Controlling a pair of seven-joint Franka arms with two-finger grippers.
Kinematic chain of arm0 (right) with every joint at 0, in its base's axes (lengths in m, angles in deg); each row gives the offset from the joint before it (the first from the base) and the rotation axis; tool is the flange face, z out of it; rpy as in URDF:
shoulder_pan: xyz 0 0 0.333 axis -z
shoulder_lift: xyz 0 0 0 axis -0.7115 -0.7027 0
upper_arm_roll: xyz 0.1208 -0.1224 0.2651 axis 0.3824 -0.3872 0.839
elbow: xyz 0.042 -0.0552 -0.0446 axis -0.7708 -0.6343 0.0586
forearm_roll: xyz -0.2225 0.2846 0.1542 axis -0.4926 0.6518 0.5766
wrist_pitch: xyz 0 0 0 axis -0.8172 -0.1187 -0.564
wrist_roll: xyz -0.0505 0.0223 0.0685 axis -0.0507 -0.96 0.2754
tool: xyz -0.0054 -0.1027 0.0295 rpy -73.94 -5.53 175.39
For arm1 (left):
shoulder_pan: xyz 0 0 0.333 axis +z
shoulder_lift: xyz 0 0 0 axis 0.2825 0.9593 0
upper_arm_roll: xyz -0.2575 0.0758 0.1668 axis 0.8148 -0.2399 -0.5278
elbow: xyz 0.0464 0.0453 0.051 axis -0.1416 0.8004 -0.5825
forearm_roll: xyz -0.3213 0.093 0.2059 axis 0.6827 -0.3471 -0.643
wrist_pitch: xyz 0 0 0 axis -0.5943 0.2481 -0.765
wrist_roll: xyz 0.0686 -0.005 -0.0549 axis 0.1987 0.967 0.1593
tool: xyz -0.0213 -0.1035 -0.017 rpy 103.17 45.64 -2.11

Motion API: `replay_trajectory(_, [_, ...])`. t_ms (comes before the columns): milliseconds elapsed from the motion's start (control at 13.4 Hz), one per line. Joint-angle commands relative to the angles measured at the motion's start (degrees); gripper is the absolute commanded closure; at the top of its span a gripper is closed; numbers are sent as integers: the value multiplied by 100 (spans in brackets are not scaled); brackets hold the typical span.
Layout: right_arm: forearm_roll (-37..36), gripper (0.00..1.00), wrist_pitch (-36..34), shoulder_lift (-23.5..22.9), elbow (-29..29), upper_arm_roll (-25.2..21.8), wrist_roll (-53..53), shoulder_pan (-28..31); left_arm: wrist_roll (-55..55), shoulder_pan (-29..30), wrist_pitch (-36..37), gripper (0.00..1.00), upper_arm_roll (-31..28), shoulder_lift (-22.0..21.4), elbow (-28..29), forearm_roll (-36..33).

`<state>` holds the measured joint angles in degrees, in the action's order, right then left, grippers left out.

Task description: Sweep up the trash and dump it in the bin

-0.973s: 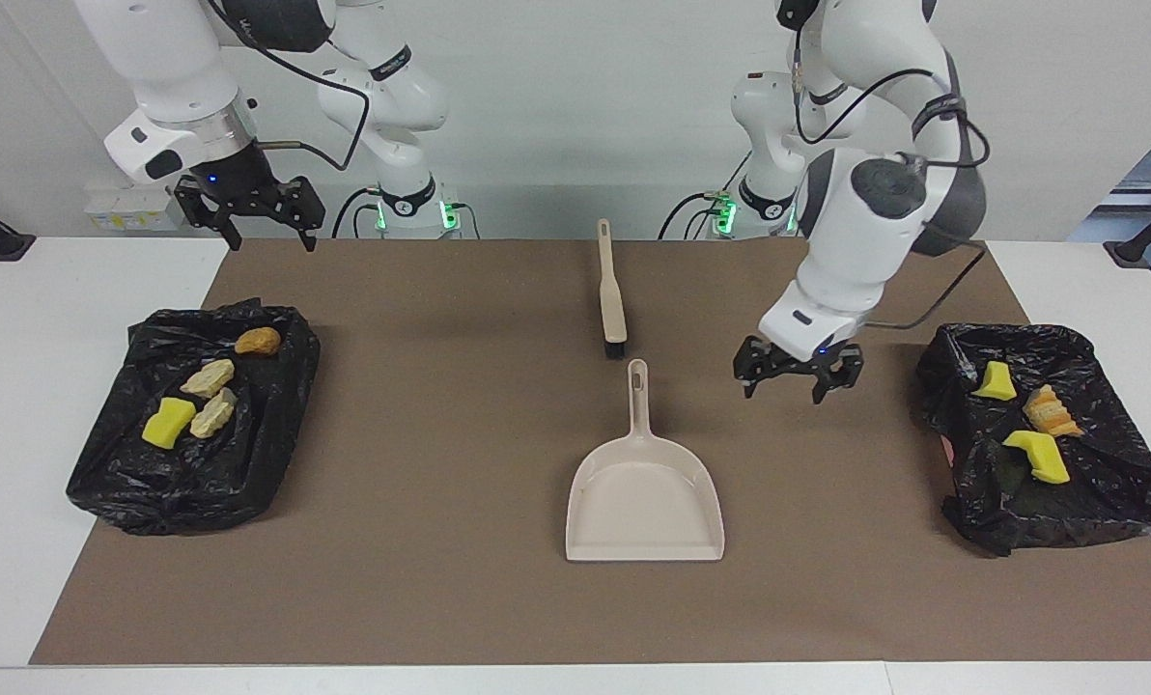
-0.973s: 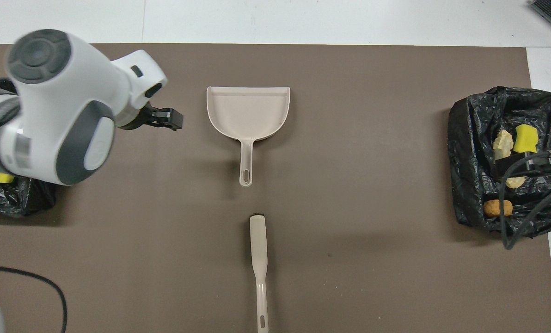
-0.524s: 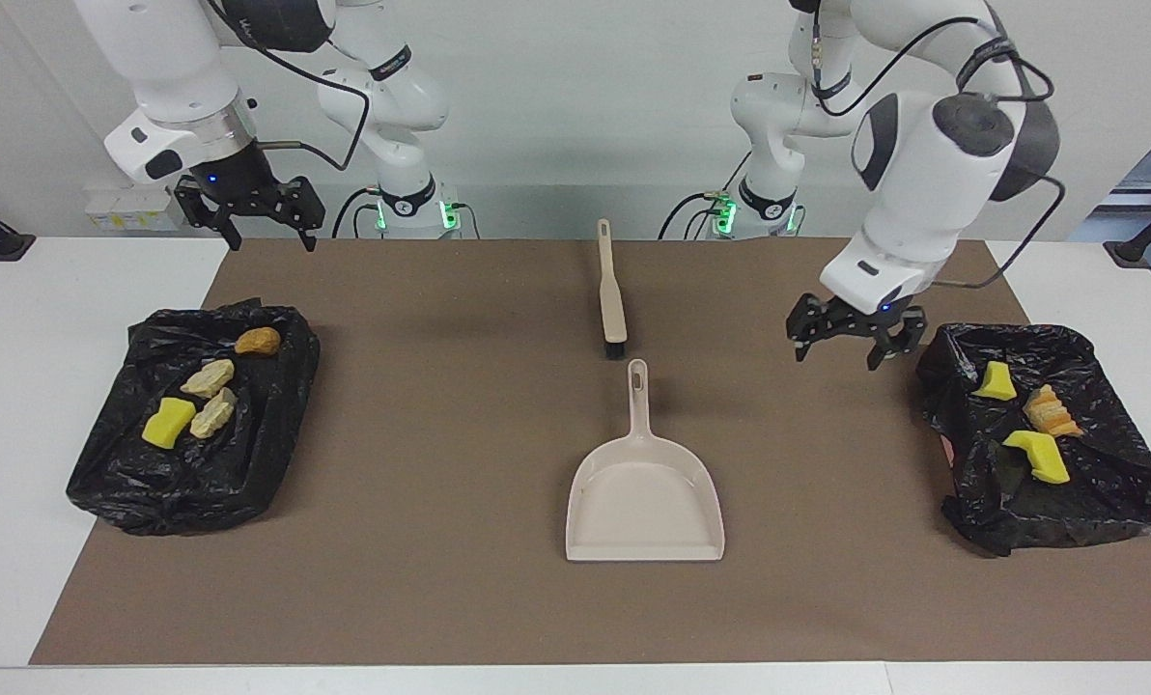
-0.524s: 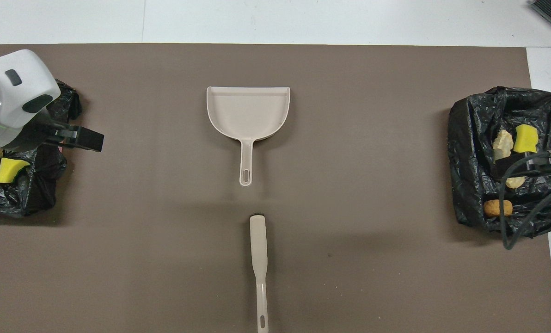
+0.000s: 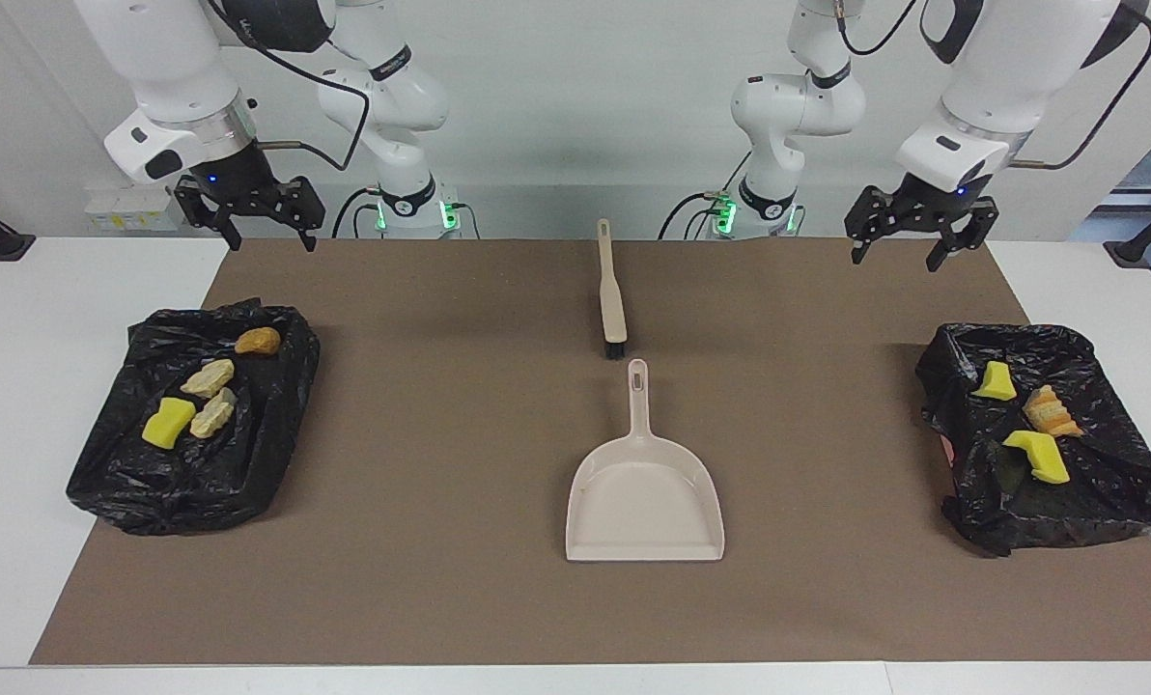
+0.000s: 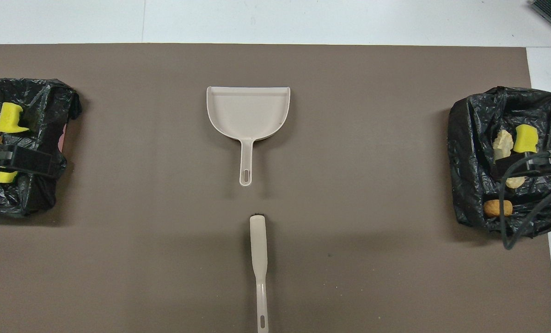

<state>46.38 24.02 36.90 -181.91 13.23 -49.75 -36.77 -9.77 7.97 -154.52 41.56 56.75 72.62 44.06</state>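
A: Both arms wait raised. Left gripper (image 5: 918, 235) and right gripper (image 5: 250, 212) hang with fingers apart, holding nothing.

B: Risks?

A: The brush (image 5: 612, 294), then the dustpan (image 5: 645, 492) farther out, lie end to end; a careless grab could knock either askew.

B: The trash?

A: Yellow sponge bits and tan chunks (image 5: 199, 391) already lie in black-bagged bins (image 5: 151, 483) at both worktop ends.

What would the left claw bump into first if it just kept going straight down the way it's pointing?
Probably the brown mat, near its edge closest to the robots. The left gripper hangs open, pointing down, short of the black bin; depth is uncertain.
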Motion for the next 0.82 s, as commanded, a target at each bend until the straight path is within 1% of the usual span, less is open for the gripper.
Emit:
replay_trajectory(0, [59, 0, 27, -6, 33, 25, 82, 20, -76, 183, 180, 0, 24, 306, -390, 113])
replay_trajectory(299, [59, 0, 27, -6, 33, 25, 82, 29, -85, 193, 65, 0, 16, 87, -163, 95])
replay_trajectory(748, [32, 0, 36, -24, 41, -10, 82, 99, -85, 237, 39, 0, 7, -37, 49, 87])
